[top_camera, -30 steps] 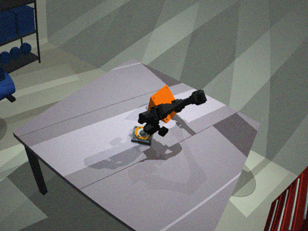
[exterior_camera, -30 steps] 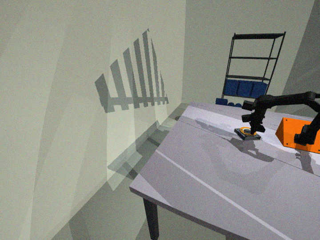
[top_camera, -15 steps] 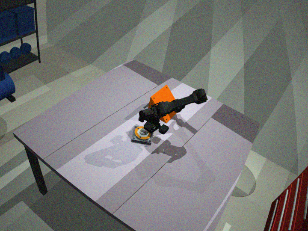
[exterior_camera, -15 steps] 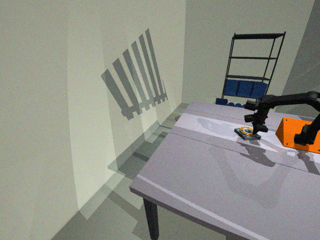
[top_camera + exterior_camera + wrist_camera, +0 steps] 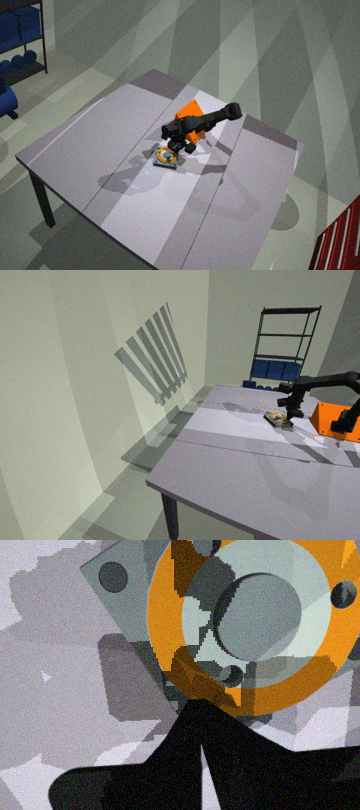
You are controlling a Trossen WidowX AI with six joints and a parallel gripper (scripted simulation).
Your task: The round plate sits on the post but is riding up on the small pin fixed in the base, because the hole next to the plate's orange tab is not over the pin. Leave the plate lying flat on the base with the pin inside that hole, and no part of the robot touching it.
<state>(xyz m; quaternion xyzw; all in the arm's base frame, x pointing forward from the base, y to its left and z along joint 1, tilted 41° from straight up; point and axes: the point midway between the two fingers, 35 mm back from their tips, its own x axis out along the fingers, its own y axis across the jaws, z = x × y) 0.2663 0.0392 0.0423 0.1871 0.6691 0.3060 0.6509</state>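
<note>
Round plate (image 5: 250, 625) sat on the post (image 5: 259, 616) over the gray base (image 5: 165, 162) on the counter (image 5: 87, 139), hand (image 5: 201, 712) closed and empty, fingertips at the plate's orange rim.

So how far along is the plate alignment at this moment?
Done: the plate sits on the post. In hand: the shut gripper is at the plate's rim, seemingly nudging it round. Left: pin seating cannot be confirmed, then the gripper must back off.

arm (image 5: 209, 117) reaches forward and bends down, gripper (image 5: 201, 707) fingers closed together, empty
</note>
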